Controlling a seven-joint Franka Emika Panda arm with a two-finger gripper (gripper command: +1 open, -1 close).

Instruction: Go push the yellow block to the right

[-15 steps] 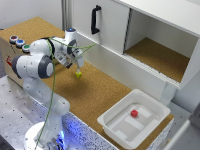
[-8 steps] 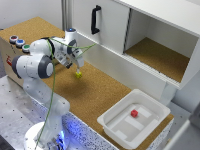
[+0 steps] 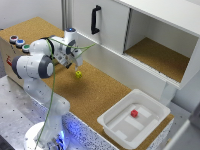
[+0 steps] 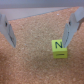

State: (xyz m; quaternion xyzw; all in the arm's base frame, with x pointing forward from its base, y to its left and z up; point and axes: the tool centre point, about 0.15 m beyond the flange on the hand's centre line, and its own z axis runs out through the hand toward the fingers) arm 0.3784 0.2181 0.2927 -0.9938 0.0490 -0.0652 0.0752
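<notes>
The yellow block is a tiny bright yellow cube lying on the cork tabletop. My gripper hangs just above and slightly behind it, fingers pointing down, open and empty. In the wrist view the block lies on the cork close to one fingertip, with the other finger far off on the other side. The block has a dark letter mark on its face.
A white tray holding a small red cube stands at the exterior view's lower right. A white cabinet with an open compartment and a black handle runs along the back. Coloured buttons sit at the left.
</notes>
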